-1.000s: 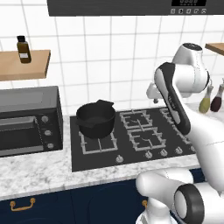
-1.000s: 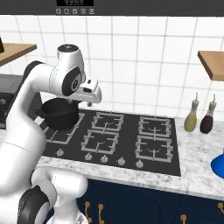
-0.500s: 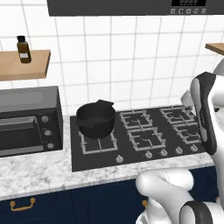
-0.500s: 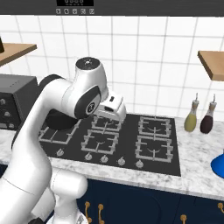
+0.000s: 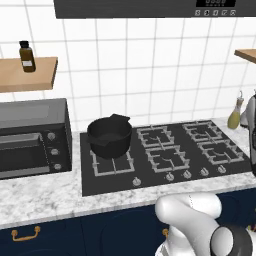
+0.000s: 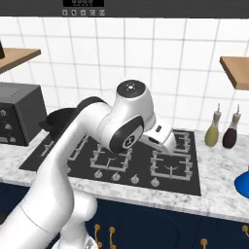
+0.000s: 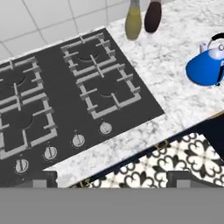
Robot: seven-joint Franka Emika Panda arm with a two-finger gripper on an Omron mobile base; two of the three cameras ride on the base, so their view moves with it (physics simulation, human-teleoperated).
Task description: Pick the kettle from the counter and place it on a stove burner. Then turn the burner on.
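Bottle (image 5: 27, 56) of brown glass stands on a wooden shelf (image 5: 30, 75) at the far left of the left base view, above a dark toaster oven (image 5: 31, 138) that sits on the speckled marble bench (image 5: 45, 195). Just right of the oven lies the black glass cooktop (image 5: 165, 155), and a big black pot (image 5: 109, 136) rests on its rear left burner; the other grates are bare, with a row of knobs (image 5: 170, 177) along the front edge of the cooktop. Past the right edge of the cooktop, near the back of the bench, stand two slim bottles, one with yellow-green contents (image 6: 212, 130) and one dark (image 6: 230, 132), close beside each other under a second wooden shelf (image 6: 236, 69). In the right base view the white arm (image 6: 124, 127) reaches out over the middle of the cooktop. The blue kettle (image 7: 206, 64) sits on the bench well to the right of the cooktop, toward the front edge, upright with its black arched handle up; the hand view shows it apart from the stove burner (image 7: 106, 89) nearest to it. The fingers (image 7: 112, 179) stand wide apart, gripping nothing, hanging over the right-hand grates of the cooktop.
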